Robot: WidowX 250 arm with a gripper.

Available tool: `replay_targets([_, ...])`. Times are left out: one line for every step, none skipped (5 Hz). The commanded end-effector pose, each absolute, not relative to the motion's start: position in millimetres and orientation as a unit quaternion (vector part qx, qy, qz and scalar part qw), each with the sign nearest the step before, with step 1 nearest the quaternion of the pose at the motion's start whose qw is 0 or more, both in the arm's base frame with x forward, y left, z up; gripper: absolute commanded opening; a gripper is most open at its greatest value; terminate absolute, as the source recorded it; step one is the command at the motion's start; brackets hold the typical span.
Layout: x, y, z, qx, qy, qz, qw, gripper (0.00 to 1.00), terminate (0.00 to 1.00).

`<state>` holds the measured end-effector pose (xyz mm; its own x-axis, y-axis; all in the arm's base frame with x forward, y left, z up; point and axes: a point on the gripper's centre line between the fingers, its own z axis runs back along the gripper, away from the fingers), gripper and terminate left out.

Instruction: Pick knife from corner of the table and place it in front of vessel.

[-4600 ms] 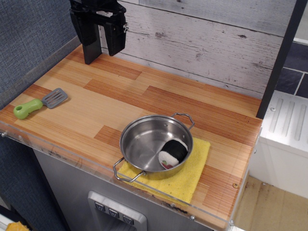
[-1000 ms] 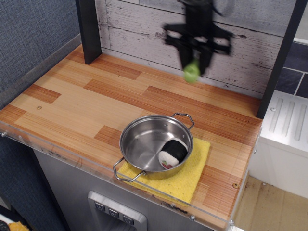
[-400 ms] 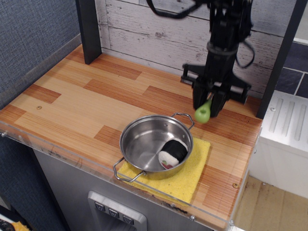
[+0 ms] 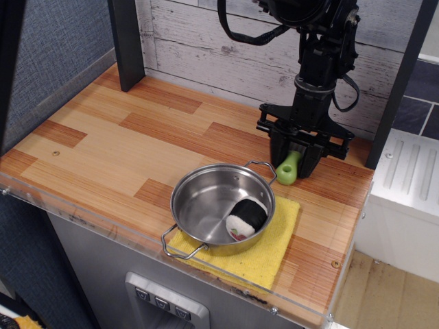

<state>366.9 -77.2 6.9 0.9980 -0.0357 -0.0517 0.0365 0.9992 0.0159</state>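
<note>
The gripper (image 4: 296, 163) has dropped lower than it was a moment ago, and the lime-green handle of the knife (image 4: 289, 168) now sits right down at the surface of the table (image 4: 103, 147), just off the pan's rear loop handle, where before it hung a little higher and a touch further right. Back at the start that knife lay out at the table's 9 o'clock corner; that corner is bare wood now. The black fingers are clamped on the knife, holding it between them, with only the rounded green butt showing. The grey blade is hidden up inside the fingers. Long axis runs steeply, handle end down and tipped toward 7 o'clock, blade end up toward 1 o'clock. Whether the butt actually touches the wood I cannot tell. The vessel (image 4: 209, 199) sits at 1 o'clock's opposite side, on the yellow cloth (image 4: 274, 247), a black-and-white toy (image 4: 247, 218) lying inside it.
</note>
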Motion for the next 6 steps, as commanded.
replay_targets([374, -84, 70, -0.02, -0.055, -0.027, 0.998, 1.0, 0.0])
replay_targets([372, -62, 120, -0.034, -0.109, -0.019, 0.993, 1.0, 0.0])
replay_targets([362, -28, 148, -0.037, -0.119, -0.009, 0.992, 1.0, 0.0])
replay_targets([349, 15, 149, -0.032, -0.104, -0.01, 0.994, 1.0, 0.0])
replay_targets([336, 42, 143, -0.03, -0.094, -0.01, 0.995, 1.0, 0.0])
replay_targets([332, 41, 141, -0.016, -0.094, -0.027, 0.995, 1.0, 0.0])
